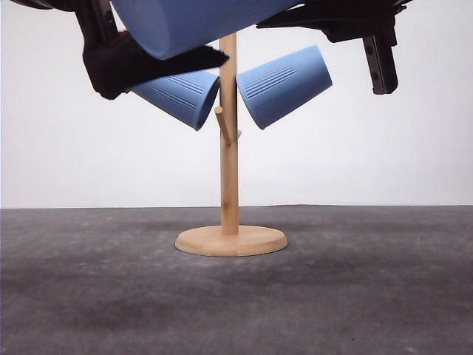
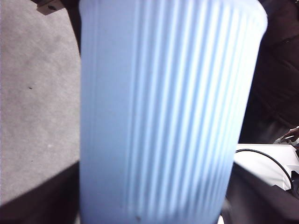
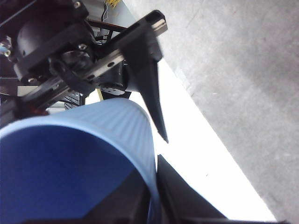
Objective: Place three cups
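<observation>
Lighting even and bright; close objects out of focus.

You see soft, diffuse shadow under the wooden stand [image 1: 230, 240] in the front view, with no glare. The nearest cup [image 2: 163, 116] is blurred and washed pale in the left wrist view. A white strip [image 3: 205, 163] overexposes in the right wrist view.

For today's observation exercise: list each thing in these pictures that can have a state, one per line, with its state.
Light-blue ribbed cup left of the pole: hung tilted on a peg of the stand.
Light-blue ribbed cup right of the pole: hung tilted on a peg.
Third light-blue ribbed cup: held aloft, tilted.
Wooden cup stand: upright; one short peg bare.
Left gripper: shut on third cup.
Right gripper: state unclear.
</observation>
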You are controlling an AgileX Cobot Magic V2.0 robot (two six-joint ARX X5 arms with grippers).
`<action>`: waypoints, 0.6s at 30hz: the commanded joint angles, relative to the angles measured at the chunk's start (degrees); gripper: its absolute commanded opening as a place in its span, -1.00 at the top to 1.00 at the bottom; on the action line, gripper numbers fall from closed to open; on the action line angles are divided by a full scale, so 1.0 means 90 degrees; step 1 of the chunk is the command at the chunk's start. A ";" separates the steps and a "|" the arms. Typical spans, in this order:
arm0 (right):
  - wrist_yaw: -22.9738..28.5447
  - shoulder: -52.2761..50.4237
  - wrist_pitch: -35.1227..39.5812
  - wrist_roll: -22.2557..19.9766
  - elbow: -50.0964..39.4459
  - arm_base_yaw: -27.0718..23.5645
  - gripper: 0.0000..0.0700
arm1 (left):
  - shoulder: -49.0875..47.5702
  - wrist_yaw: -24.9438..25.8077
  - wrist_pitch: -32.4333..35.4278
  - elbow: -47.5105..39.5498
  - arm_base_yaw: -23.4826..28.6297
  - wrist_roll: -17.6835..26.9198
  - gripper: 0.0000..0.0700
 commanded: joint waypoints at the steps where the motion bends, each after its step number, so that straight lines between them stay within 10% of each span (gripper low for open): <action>1: -0.0047 0.0056 -0.0010 -0.0091 0.0134 0.0046 0.98 | 0.0075 0.0060 0.0060 0.0085 -0.0058 0.0046 -0.22; 18: -0.0049 0.0046 -0.0052 -0.0263 0.0138 -0.0052 0.40 | 0.0075 0.0175 0.0055 0.0085 -0.0058 0.0000 -0.20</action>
